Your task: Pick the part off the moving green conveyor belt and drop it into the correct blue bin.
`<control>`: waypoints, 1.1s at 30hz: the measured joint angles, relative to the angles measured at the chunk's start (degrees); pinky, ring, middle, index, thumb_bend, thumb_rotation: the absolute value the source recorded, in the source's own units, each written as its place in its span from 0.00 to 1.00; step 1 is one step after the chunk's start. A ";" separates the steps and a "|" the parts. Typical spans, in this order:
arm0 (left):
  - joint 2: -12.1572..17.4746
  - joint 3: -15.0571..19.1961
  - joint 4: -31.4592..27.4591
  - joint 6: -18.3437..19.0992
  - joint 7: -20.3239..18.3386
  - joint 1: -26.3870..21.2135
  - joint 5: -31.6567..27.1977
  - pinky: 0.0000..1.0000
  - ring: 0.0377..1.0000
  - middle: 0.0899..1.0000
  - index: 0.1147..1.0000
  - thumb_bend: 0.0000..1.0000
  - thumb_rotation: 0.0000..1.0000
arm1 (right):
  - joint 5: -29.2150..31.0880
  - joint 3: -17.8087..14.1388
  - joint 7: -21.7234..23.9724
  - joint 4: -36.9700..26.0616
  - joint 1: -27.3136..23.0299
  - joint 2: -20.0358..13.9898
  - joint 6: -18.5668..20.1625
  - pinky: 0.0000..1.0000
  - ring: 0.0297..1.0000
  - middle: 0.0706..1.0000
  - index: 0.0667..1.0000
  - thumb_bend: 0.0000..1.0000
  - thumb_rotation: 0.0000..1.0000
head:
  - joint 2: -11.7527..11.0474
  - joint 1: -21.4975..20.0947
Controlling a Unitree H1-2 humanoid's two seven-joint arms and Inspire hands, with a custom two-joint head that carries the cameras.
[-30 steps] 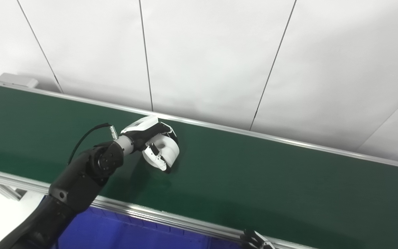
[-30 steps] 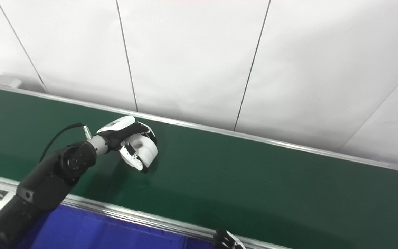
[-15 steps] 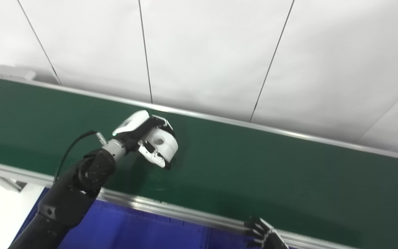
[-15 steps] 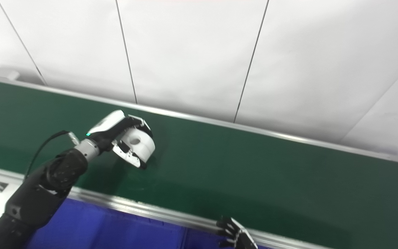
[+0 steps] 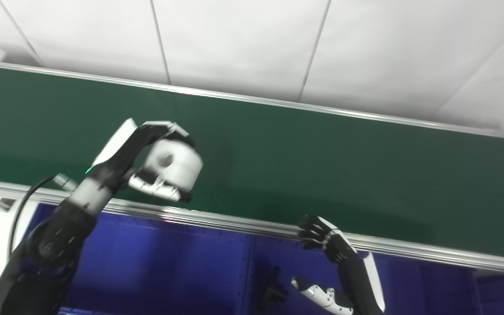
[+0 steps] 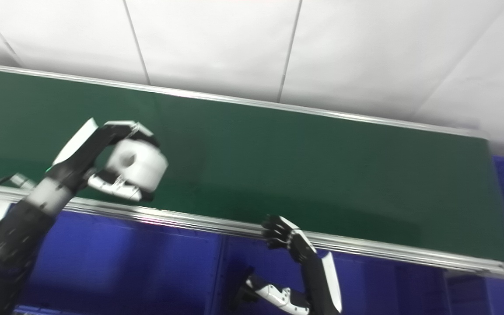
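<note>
- Part: white, smooth matte, short stubby cylinder w/ a round hole in its flat face; looks like plastic.
- Flat holed face tilts up and toward the left of frame; cyl. axis runs roughly along that line. Slightly motion-blurred.
- Left hand is clamped on it: black fingers curl over the top, white-shelled thumb presses from below.
- Part is off the surface, held over the near edge of the conveyor belt, just above the silver alu. rail.
- Belt: dark green, flat, matte.
- Blue bin sits below the rail; smooth walls, w/ an upright divider near mid-frame.
- Right hand over the bin, holds nothing, fingers spread, tips near the rail.
- Wall behind: white panels, thin dark seams.
</note>
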 measured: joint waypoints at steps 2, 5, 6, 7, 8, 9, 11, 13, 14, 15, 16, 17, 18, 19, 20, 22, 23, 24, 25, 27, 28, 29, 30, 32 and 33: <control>-0.26 -0.47 -0.07 -0.82 -0.04 2.10 -0.15 0.46 0.44 0.48 0.39 0.50 0.00 | -0.89 0.00 -0.01 -0.39 0.17 0.15 0.01 0.63 0.70 0.75 0.77 0.71 0.46 | 0.35 -0.53; -1.44 -1.68 -0.50 -1.13 -0.23 5.42 -1.13 0.48 0.45 0.47 0.39 0.50 0.00 | -1.95 0.03 -0.01 -1.55 0.95 0.38 0.10 0.63 0.71 0.75 0.77 0.72 0.46 | 0.79 -0.97; -1.72 -2.31 -0.71 -1.31 -0.44 6.36 -1.15 0.49 0.45 0.47 0.39 0.50 0.00 | -2.17 0.04 -0.01 -2.03 1.21 0.41 0.16 0.63 0.71 0.76 0.77 0.72 0.46 | 0.79 -0.97; -1.82 -2.93 -0.78 -1.66 -0.77 7.19 -1.14 0.50 0.45 0.47 0.39 0.50 0.00 | -2.32 0.05 0.00 -2.25 1.34 0.41 0.25 0.63 0.72 0.76 0.78 0.72 0.47 | 0.88 -1.41; -1.82 -3.47 -0.74 -2.28 -1.14 7.94 -1.14 0.50 0.45 0.47 0.39 0.50 0.00 | -2.45 0.04 0.02 -2.28 1.34 0.41 0.52 0.64 0.72 0.77 0.78 0.72 0.48 | 0.97 -1.59; -1.81 -3.96 -0.69 -3.02 -1.29 8.68 -1.13 0.51 0.46 0.46 0.39 0.50 0.00 | -2.55 0.02 0.04 -2.28 1.35 0.41 0.69 0.64 0.72 0.77 0.78 0.72 0.48 | 1.23 -1.68; -1.81 -4.96 -0.43 -3.79 -1.57 9.61 -1.13 0.51 0.45 0.46 0.40 0.50 0.00 | -2.69 0.01 0.05 -2.28 1.47 0.41 0.82 0.64 0.72 0.76 0.78 0.72 0.47 | 1.32 -1.59; -1.82 -5.98 0.12 -4.00 -2.17 10.46 -1.08 0.51 0.45 0.46 0.40 0.50 0.00 | -3.00 0.01 0.08 -2.39 1.67 0.41 1.04 0.64 0.73 0.76 0.78 0.72 0.48 | 1.67 -1.59; -1.83 -6.29 0.14 -4.01 -2.40 10.86 -1.02 0.51 0.45 0.46 0.40 0.50 0.00 | -3.16 -0.01 0.10 -2.51 1.75 0.40 1.18 0.64 0.73 0.76 0.78 0.72 0.48 | 1.67 -1.59; -1.88 -6.62 0.15 -4.02 -2.45 11.18 -0.85 0.51 0.45 0.46 0.40 0.50 0.00 | -3.33 -0.06 0.11 -2.72 1.86 0.38 1.41 0.64 0.73 0.76 0.78 0.72 0.49 | 1.67 -1.59; -1.97 -6.96 0.16 -4.02 -2.47 11.38 -0.46 0.51 0.46 0.46 0.40 0.50 0.00 | -3.36 -0.12 0.14 -2.93 1.98 0.35 1.70 0.63 0.72 0.76 0.78 0.72 0.49 | 1.85 -1.24; -2.20 -7.32 0.24 -4.04 -2.46 11.56 0.39 0.51 0.46 0.46 0.40 0.50 0.00 | -3.32 -0.19 0.21 -3.17 2.11 0.30 1.85 0.63 0.72 0.75 0.78 0.72 0.49 | 1.85 -1.24; -2.58 -7.78 0.45 -4.05 -2.41 11.71 1.07 0.52 0.46 0.46 0.40 0.50 0.00 | -3.18 -0.26 0.25 -3.42 2.27 0.20 1.88 0.64 0.71 0.75 0.78 0.71 0.48 | 1.94 -0.89; -3.06 -8.31 0.85 -4.07 -2.36 12.00 2.13 0.52 0.46 0.46 0.40 0.50 0.00 | -2.83 -0.30 0.30 -3.65 2.44 0.12 1.88 0.64 0.71 0.75 0.78 0.71 0.48 | 2.02 -0.19; -3.67 -8.90 1.42 -4.09 -2.34 12.16 3.16 0.52 0.46 0.46 0.40 0.50 0.00 | -2.41 -0.32 0.33 -3.79 2.52 0.02 1.88 0.64 0.71 0.75 0.78 0.70 0.48 | 2.11 0.25; -4.60 -9.60 2.48 -4.15 -2.28 12.59 5.26 0.52 0.46 0.46 0.40 0.50 0.00 | -2.03 -0.39 0.44 -3.80 2.54 -0.14 1.88 0.64 0.71 0.75 0.78 0.70 0.48 | 2.20 0.60; -4.84 -9.77 2.65 -4.23 -2.05 12.85 6.69 0.52 0.46 0.46 0.40 0.50 0.00 | -1.94 -0.44 0.47 -3.80 2.59 -0.24 1.88 0.64 0.71 0.75 0.78 0.70 0.49 | 2.37 0.87; -4.96 -9.91 2.79 -4.57 -1.57 13.15 8.16 0.52 0.45 0.47 0.40 0.50 0.00 | -1.80 -0.46 0.52 -3.81 2.66 -0.31 1.88 0.64 0.71 0.75 0.78 0.70 0.48 | 2.38 0.87; -4.95 -10.13 3.14 -5.19 -1.05 13.31 10.04 0.52 0.45 0.47 0.40 0.50 0.00 | -1.67 -0.47 0.57 -3.86 2.75 -0.36 1.88 0.64 0.71 0.76 0.78 0.70 0.47 | 2.55 1.22; -4.93 -10.83 4.47 -5.93 -0.27 13.36 13.29 0.53 0.45 0.47 0.40 0.50 0.00 | -1.55 -0.47 0.60 -4.02 3.02 -0.34 1.90 0.63 0.71 0.75 0.77 0.69 0.46 | 2.73 1.31; -4.91 -11.25 5.18 -5.97 -0.16 13.36 14.53 0.53 0.45 0.47 0.40 0.50 0.00 | -1.58 -0.47 0.60 -4.10 3.05 -0.30 1.91 0.63 0.71 0.75 0.77 0.69 0.46 | 2.82 1.40; -4.87 -11.75 5.71 -6.05 -0.11 13.31 15.84 0.59 0.53 0.47 0.40 0.51 0.00 | -1.58 -0.49 0.60 -4.18 3.05 -0.24 1.95 0.63 0.70 0.75 0.77 0.69 0.43 | 2.82 1.57; -4.82 -12.17 6.05 -6.06 -0.09 13.25 17.12 0.60 0.55 0.47 0.40 0.51 0.00 | -1.55 -0.52 0.59 -4.23 3.05 -0.16 1.96 0.63 0.70 0.75 0.77 0.69 0.43 | 2.82 1.57; -4.59 -12.69 6.01 -5.29 -0.35 12.92 21.00 0.72 0.65 0.56 0.42 0.51 0.03 | -1.37 -0.67 0.57 -4.24 3.13 0.17 2.06 0.63 0.70 0.74 0.77 0.69 0.44 | 2.90 1.93; -4.40 -12.82 5.86 -4.27 -0.86 12.54 23.21 0.78 0.69 0.61 0.43 0.50 0.05 | -1.35 -0.73 0.57 -4.24 3.10 0.34 2.14 0.63 0.70 0.74 0.77 0.69 0.45 | 2.82 2.10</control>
